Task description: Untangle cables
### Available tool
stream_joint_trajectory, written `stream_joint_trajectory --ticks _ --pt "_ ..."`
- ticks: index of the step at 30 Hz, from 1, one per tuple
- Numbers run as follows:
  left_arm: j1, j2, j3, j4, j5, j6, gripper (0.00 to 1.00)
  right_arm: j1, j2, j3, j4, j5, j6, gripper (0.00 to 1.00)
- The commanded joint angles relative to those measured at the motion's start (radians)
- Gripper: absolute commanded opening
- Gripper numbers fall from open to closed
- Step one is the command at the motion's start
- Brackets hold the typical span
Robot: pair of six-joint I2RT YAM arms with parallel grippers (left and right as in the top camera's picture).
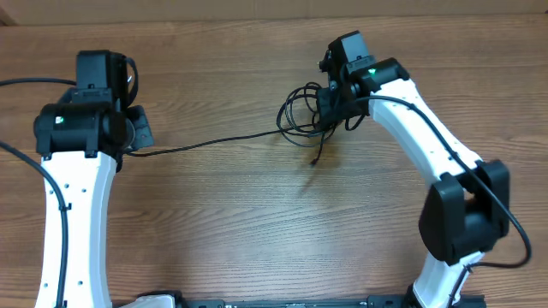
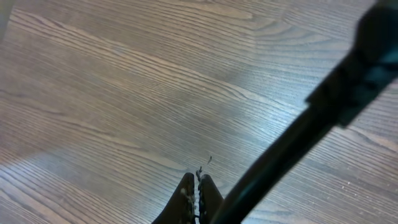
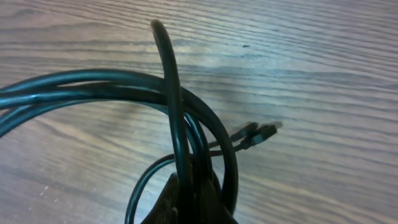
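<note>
The cables are black and shiny. Their plug ends, at the middle right of my right wrist view, are black with pale silver tips. The table is brown wood with thin darker lines running across it. My left arm and my right arm are white with black parts. A small green light glows on the left one, and another green light on the right one. My left gripper looks black.
</note>
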Motion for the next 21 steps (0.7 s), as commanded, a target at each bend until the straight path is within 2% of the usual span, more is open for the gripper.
stream_joint_trajectory --ticks 1,2,3,4,5,10,12,15,18,21 --pt "0.034 -0.039 0.008 0.013 0.014 0.030 0.15 -0.048 0.038 -0.004 0.021 0.054 0.026 0.04" --pt "0.034 -0.039 0.008 0.022 0.055 0.030 0.33 -0.050 0.041 -0.004 0.020 0.034 0.026 0.29" --pt "0.034 -0.038 0.007 0.035 0.106 0.030 0.68 -0.051 0.043 -0.004 0.020 -0.001 0.026 0.77" --pt "0.034 -0.037 0.008 0.051 0.164 0.031 0.93 -0.051 0.043 -0.004 0.021 -0.038 0.025 1.00" --pt "0.033 -0.035 0.008 0.068 0.223 0.031 1.00 -0.051 0.042 -0.003 0.028 -0.077 0.025 1.00" --pt "0.000 -0.021 0.007 0.193 0.496 0.084 1.00 -0.022 0.039 0.031 0.038 -0.262 0.022 1.00" --pt "-0.028 -0.019 0.007 0.233 0.540 0.083 1.00 0.004 0.039 0.040 0.027 -0.320 0.023 1.00" --pt "-0.080 -0.019 0.007 0.277 0.544 0.083 1.00 0.067 0.040 0.037 0.003 -0.343 0.026 1.00" --pt "-0.120 -0.019 0.008 0.292 0.528 0.088 1.00 0.139 0.042 0.015 0.014 -0.264 0.034 1.00" --pt "-0.137 -0.019 0.008 0.279 0.486 0.091 1.00 0.190 0.051 0.006 0.024 -0.159 0.155 1.00"
